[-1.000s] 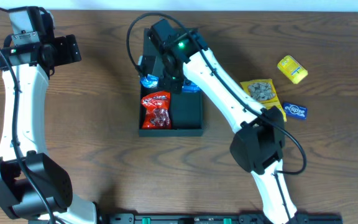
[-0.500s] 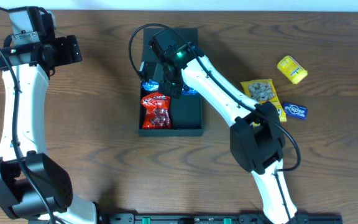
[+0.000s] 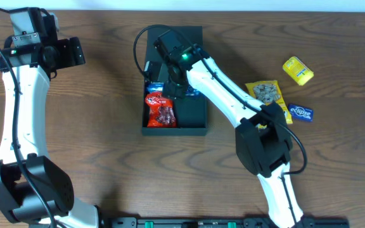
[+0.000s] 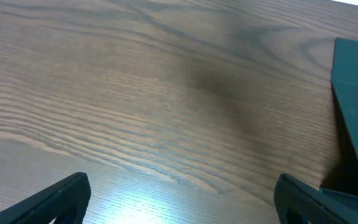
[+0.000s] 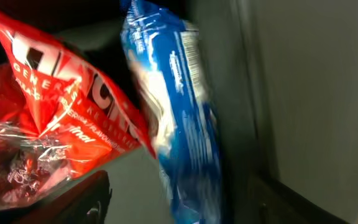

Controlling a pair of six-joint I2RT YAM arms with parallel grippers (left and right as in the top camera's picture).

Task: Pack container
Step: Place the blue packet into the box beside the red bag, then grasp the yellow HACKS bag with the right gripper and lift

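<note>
The dark teal-grey container [image 3: 195, 120] stands at the table's middle with its flap lid [image 3: 194, 35] open at the back. A red snack packet [image 3: 160, 111] lies inside at the left. My right gripper [image 3: 175, 85] is down in the container's back part. In the right wrist view its jaws [image 5: 185, 205] stand wide apart. A blue packet [image 5: 179, 106] lies blurred between them, next to the red packet [image 5: 61, 106] and the container wall [image 5: 309, 93]. My left gripper [image 3: 75, 52] is open and empty over bare table [image 4: 182, 199], far left of the container [image 4: 353, 93].
Right of the container lie a yellow packet [image 3: 297, 69], a clear-fronted packet of nuts [image 3: 266, 93] and a small blue packet [image 3: 300, 113]. The right arm stretches over the container's right side.
My right gripper has shifted a little toward the container's front. The red packet has slid slightly toward the back. The left arm has not moved.
</note>
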